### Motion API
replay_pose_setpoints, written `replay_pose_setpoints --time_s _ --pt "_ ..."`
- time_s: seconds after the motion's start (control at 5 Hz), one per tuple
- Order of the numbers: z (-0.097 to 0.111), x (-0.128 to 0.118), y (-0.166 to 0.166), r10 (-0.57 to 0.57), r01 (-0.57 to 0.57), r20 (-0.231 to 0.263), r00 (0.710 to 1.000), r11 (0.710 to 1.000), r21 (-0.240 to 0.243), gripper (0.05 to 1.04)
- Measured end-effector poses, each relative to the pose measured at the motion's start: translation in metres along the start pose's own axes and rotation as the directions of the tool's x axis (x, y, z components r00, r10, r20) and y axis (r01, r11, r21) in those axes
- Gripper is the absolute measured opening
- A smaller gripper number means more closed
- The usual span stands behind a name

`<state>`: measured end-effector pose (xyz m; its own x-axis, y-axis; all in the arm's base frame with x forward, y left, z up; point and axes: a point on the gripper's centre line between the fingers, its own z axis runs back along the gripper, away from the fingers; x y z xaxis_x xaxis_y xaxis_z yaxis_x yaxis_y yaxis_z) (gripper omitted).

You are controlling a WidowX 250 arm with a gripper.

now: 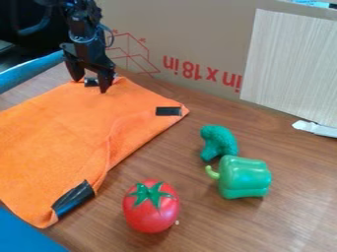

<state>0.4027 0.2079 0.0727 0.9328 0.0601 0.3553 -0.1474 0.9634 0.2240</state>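
A brown wood-grain table point(211, 229) fills the lower scene, a pale sheen on its right side. Behind it stands a cardboard wall point(197, 29) with upside-down red print and 1 light wood-grain panel point(289, 59) against its right part. 2 blue edges show at left, below a dark background point(16, 22).

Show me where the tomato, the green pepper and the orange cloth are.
Tomato point(151, 215), camera view: its red lower front.
Green pepper point(246, 178), camera view: the middle of its body.
Orange cloth point(59, 138), camera view: a bare stretch near its middle.
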Motion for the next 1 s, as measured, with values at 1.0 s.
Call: replay_pose_setpoints --time_s 1.0 --pt "-0.025 0.034 0.022 0.156 -0.156 -0.003 0.988 0.985 0.069 1.0"
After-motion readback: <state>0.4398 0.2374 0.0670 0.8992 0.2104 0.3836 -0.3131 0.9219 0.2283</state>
